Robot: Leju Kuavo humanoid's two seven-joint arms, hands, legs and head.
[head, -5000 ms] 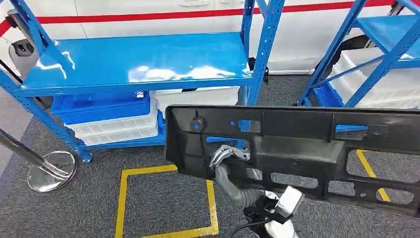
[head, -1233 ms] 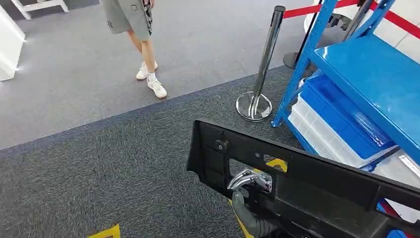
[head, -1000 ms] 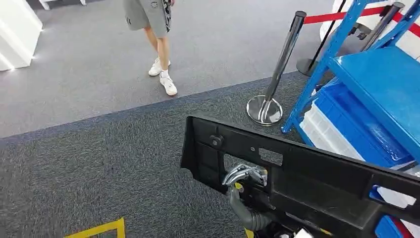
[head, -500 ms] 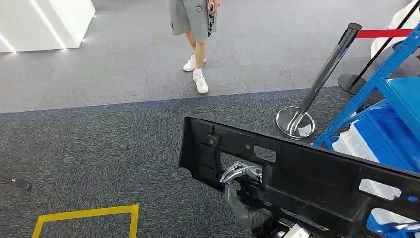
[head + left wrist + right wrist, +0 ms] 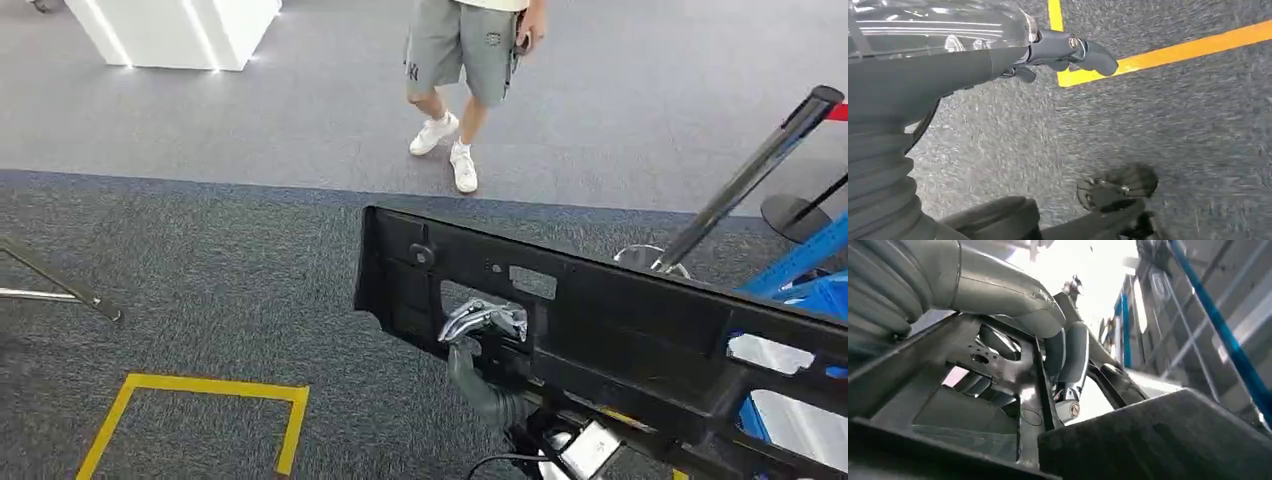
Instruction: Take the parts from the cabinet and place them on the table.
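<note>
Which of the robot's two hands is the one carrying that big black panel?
The right hand: its fingers hook through an opening in the black panel. The left hand hangs over the carpet near the yellow floor tape, holding nothing.

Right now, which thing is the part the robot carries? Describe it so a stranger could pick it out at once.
Over the dark grey carpet in the head view, a long black panel spans from the middle to the right edge. The right hand grips it through a cut-out. It is the one black, ribbed plastic piece with rectangular openings, unlike the chrome post behind it.
</note>
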